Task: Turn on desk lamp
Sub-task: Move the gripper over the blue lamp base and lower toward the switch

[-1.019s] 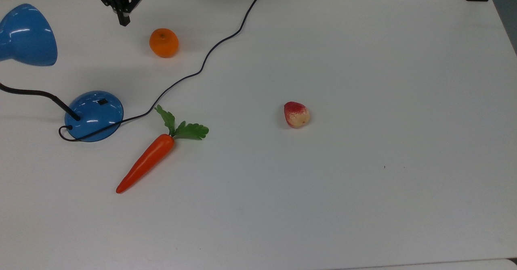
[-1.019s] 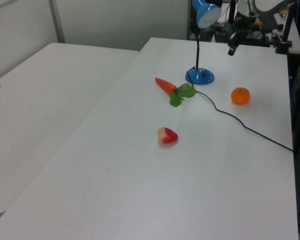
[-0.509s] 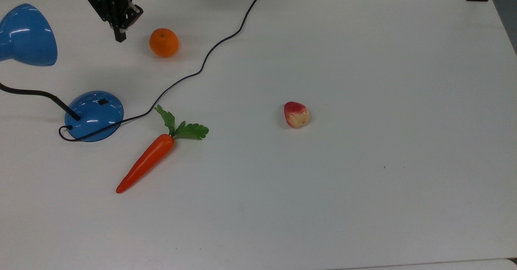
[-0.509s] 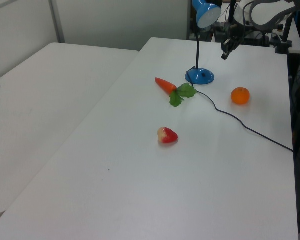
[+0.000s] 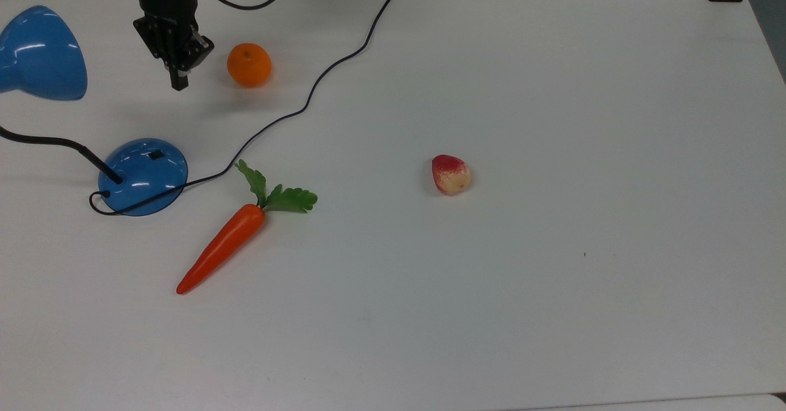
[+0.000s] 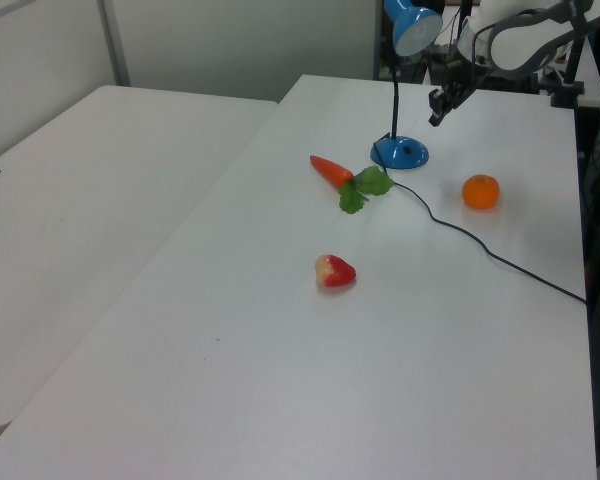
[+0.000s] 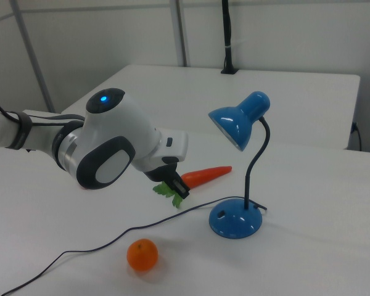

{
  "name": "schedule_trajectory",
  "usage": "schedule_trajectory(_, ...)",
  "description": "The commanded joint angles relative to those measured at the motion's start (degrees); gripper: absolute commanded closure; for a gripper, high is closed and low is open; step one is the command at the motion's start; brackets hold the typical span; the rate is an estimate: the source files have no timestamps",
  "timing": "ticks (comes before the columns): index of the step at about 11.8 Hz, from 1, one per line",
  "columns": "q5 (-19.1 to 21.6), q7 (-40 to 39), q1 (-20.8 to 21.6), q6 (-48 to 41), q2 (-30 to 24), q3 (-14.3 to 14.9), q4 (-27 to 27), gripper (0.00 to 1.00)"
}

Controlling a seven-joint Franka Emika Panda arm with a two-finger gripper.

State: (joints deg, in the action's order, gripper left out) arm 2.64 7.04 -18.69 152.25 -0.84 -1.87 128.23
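The white table spreads wide; the desk lamp stands at the top view's left edge, its switch on the domed base. My gripper, jaws pressed together into 1 tip and holding nothing, hangs in the upper left, beside the orange. Risks: I could miss the small switch, skid off the glossy dome, shove the base, or snag the cord.

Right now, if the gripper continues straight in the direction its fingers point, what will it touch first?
Probably the desk lamp's blue base. In the top view the gripper points down the picture toward it, past the orange. It hangs above the table, so depth is uncertain; it could meet bare table first.
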Motion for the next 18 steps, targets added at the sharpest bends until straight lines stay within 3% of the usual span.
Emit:
schedule_trajectory(1, 0.97, 1.22, -0.46, 1.56, 0.84, -0.77, 0.09, 1.00)
schedule_trajectory(10, 0.97, 3.50, -1.17, 10.42, 8.48, -0.77, -2.99, 1.00)
schedule_trajectory(18, 0.79, 7.63, -1.26, 11.66, 16.65, -1.21, -10.62, 1.00)
